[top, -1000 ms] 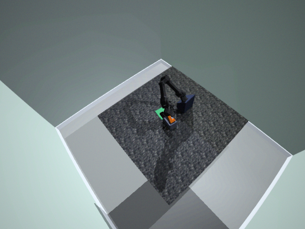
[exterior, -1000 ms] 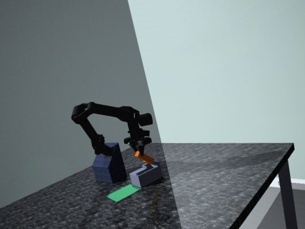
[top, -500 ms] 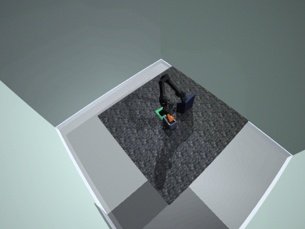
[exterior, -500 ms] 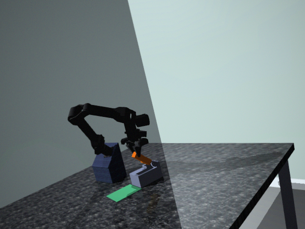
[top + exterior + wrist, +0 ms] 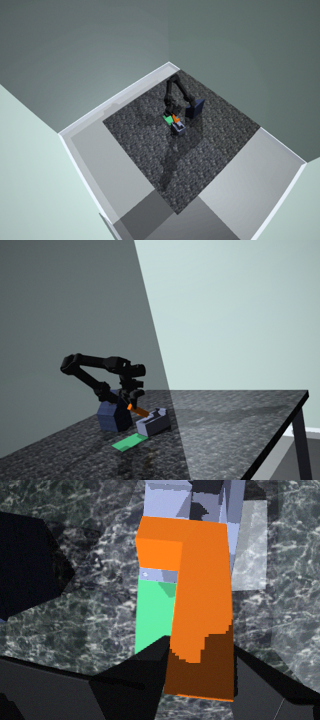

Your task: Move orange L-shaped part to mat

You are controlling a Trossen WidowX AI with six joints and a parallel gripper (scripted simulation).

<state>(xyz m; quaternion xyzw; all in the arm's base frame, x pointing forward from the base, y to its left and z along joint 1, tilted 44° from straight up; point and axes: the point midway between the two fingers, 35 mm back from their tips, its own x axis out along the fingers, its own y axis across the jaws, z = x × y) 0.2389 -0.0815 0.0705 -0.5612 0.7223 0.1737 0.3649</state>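
Observation:
My gripper (image 5: 132, 405) (image 5: 196, 646) (image 5: 173, 114) is shut on one end of the orange L-shaped part (image 5: 138, 410) (image 5: 203, 607) (image 5: 175, 118). The part hangs in the air, tilted down away from the fingers, its L-shaped end lowest and clear of the grey tray (image 5: 155, 424) (image 5: 170, 500) (image 5: 178, 128). The green mat (image 5: 129, 442) (image 5: 155, 616) (image 5: 168, 119) lies flat on the table beside the tray, partly under the part in the wrist view.
The arm's dark blue base block (image 5: 112, 415) (image 5: 195, 108) stands just behind the tray. The dark stone table (image 5: 232, 426) ends at an edge on the right in the exterior view.

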